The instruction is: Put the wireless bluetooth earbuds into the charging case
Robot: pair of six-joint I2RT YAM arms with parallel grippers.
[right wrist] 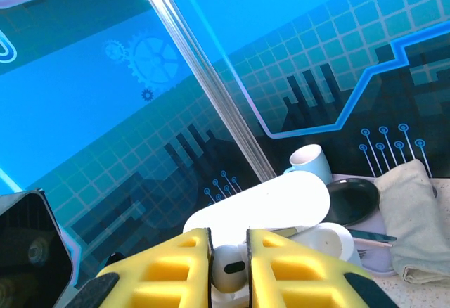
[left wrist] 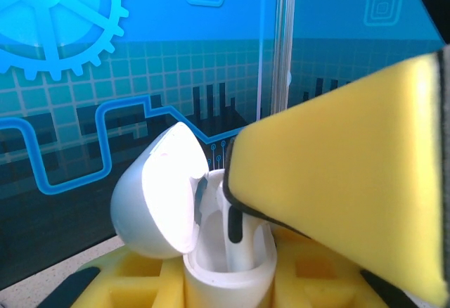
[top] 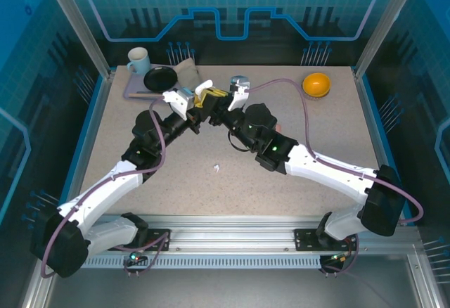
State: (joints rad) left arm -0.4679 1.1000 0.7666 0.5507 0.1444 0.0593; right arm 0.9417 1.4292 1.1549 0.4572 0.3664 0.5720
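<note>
The white charging case (left wrist: 228,269) stands upright with its lid (left wrist: 158,192) swung open to the left. My left gripper (left wrist: 228,290) is shut on the case's body, its yellow fingers (left wrist: 137,280) on either side. My right gripper (right wrist: 228,252) is shut on a white earbud (right wrist: 230,269) and holds it over the case's mouth. In the left wrist view the earbud (left wrist: 239,234) has its stem down inside the case, under a yellow finger of the right gripper (left wrist: 351,181). Both grippers meet above the back middle of the table (top: 209,101). Another white earbud (top: 216,168) lies loose on the table.
At the back left a tray (top: 133,93) holds a light-blue cup (top: 138,60), a black plate (top: 160,78) and a folded cloth (right wrist: 415,216). An orange bowl (top: 316,84) sits at the back right.
</note>
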